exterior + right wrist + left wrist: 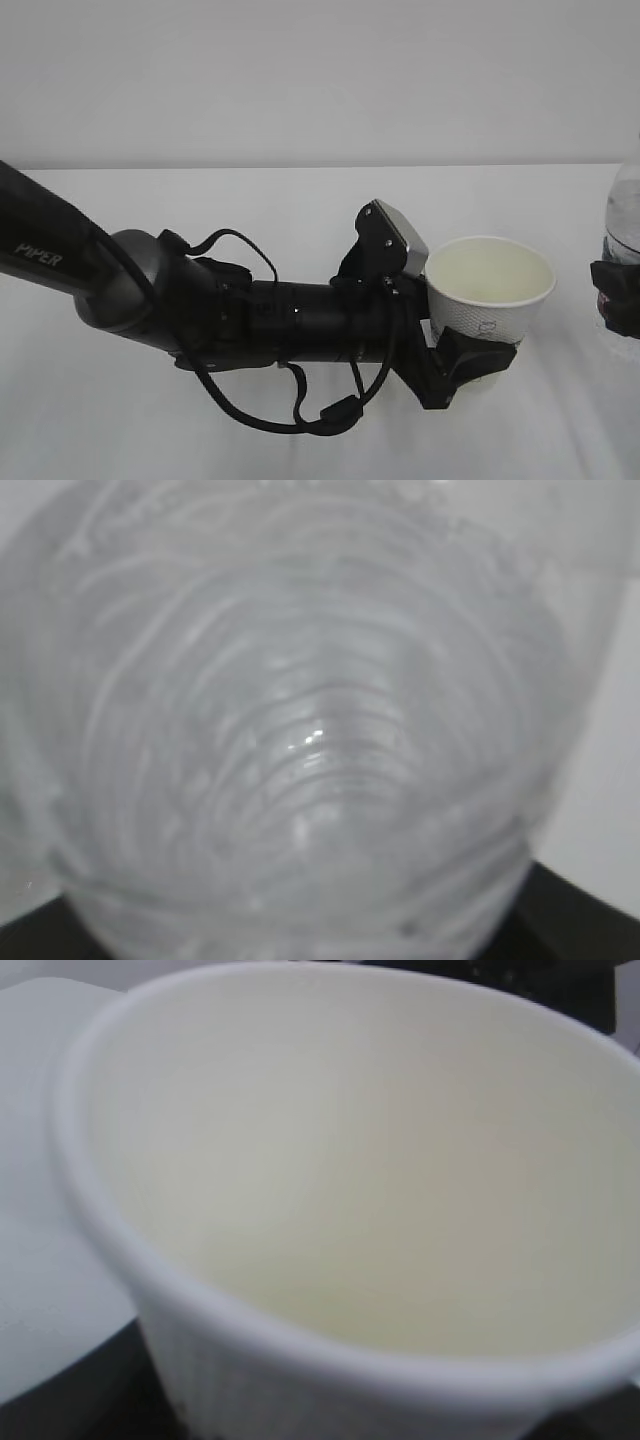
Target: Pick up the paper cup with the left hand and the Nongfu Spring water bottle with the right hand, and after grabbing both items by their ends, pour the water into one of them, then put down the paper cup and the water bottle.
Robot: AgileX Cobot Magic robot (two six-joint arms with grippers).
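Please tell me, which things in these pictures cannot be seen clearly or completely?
- Nongfu Spring water bottle: exterior view, cut off by the right edge; neck and part of the label out of frame.
- Right end effector: only a dark part at that edge.
- Paper cup: left wrist view, blurred, fills the frame; whether water lies inside cannot be told.
- Right wrist view: blurred ribs only.

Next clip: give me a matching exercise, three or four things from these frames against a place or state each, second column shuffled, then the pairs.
Things:
1. paper cup
2. Nongfu Spring water bottle
3. left hand
4. table

Places or states:
A. clamped around the cup's lower part
B. at the right edge of the exterior view, mostly cut off
C. white, under everything
D. upright, mouth open, inside looks dry

Pairs: 1-D, 2-B, 3-A, 4-C
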